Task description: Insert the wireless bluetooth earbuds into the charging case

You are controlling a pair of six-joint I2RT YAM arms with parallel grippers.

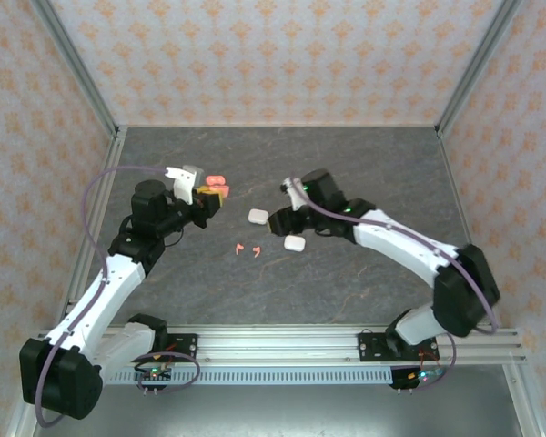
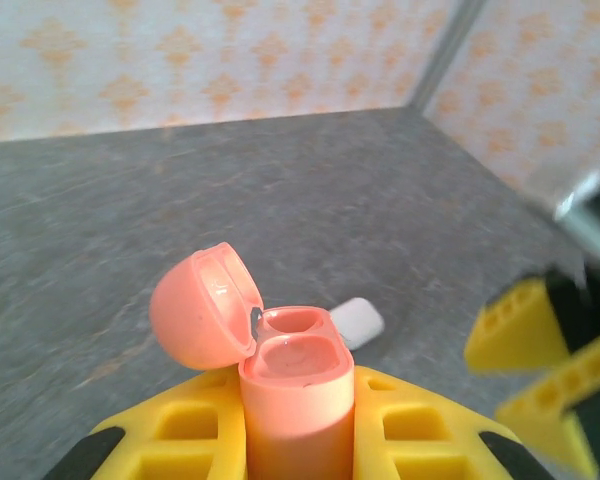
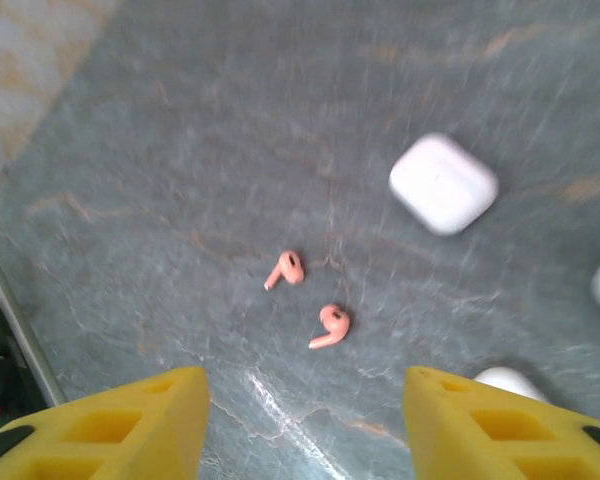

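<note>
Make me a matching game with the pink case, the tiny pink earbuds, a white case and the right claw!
Things:
1. coral case
2. coral earbuds
3. white case
4. right claw

States:
A. lying loose on the table, outside any case
B. lid shut, resting on the table
C. open, holding nothing
D. lid flipped open, gripped by the left claw

Pairs: 1-D, 2-A, 3-B, 4-C.
</note>
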